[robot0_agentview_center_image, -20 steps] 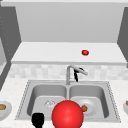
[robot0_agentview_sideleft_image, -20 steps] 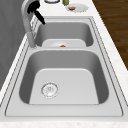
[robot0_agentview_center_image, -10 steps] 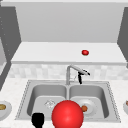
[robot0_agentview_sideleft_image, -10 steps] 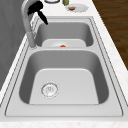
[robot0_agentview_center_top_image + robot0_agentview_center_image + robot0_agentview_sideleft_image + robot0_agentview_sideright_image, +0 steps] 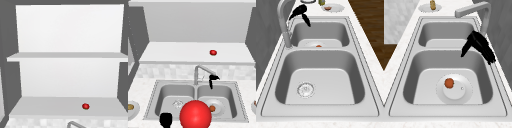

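Note:
My right hand (image 5: 213, 78) hangs over the right basin, just below the tip of the grey faucet spout (image 5: 205, 69). In the right side view this hand (image 5: 480, 45) has straight fingers slanting down and the thumb sticking out, holding nothing. The left side view puts the same hand (image 5: 299, 12) close beside the faucet (image 5: 283, 27). A white plate (image 5: 459, 93) with a small orange item (image 5: 449, 83) lies in the basin beneath it. My left hand (image 5: 166, 120) floats at the sink's front edge, next to a large red ball (image 5: 195, 115).
A small red object (image 5: 213, 52) rests on the shelf (image 5: 50, 105) behind the sink. The left basin has a drain (image 5: 305, 89). A plate with a tan item (image 5: 432, 4) sits on the left counter, and another plate (image 5: 336, 7) on the right.
The right hand has drifted slightly to the right and lower beside the spout tip. The left hand and the red ball have stayed put.

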Robot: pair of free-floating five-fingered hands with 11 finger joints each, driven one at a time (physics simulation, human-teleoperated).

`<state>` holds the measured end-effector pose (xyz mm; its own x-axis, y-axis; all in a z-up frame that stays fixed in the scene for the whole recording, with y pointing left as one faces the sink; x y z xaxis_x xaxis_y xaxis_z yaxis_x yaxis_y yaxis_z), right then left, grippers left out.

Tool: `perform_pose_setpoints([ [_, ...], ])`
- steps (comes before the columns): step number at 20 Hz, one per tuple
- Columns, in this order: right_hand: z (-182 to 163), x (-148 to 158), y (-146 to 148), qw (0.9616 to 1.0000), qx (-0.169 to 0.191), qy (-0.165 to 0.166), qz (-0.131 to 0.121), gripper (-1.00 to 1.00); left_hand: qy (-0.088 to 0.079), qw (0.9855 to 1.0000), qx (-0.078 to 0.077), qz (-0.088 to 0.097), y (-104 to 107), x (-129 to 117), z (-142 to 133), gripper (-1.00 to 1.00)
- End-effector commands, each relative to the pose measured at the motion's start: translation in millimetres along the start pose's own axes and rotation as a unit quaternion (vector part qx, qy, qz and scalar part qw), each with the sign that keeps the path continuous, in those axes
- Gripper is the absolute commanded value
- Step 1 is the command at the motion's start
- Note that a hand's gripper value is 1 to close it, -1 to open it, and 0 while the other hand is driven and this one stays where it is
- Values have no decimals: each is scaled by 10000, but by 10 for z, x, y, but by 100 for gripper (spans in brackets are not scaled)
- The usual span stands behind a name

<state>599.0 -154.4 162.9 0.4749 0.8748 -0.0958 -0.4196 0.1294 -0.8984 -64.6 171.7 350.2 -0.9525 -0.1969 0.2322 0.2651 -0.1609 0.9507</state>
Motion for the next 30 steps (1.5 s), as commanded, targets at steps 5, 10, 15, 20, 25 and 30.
perform_pose_setpoints([
  [5,74,-387,439,9977,224,-591,-255,-100,0,10000,0,0,0,0,0,0],
  [10,181,-630,724,9951,347,-840,-386,-100,0,10000,0,0,0,0,0,0],
  [15,363,-795,1037,9919,461,-1038,-577,-100,0,10000,0,0,0,0,0,0],
  [20,535,-938,1278,9881,791,-1132,-683,-100,0,10000,0,0,0,0,0,0],
  [25,617,-955,1461,9864,1079,-1110,-550,-100,0,10000,0,0,0,0,0,0],
  [30,619,-947,1580,9867,1198,-1056,-298,-100,0,10000,0,0,0,0,0,0],
])
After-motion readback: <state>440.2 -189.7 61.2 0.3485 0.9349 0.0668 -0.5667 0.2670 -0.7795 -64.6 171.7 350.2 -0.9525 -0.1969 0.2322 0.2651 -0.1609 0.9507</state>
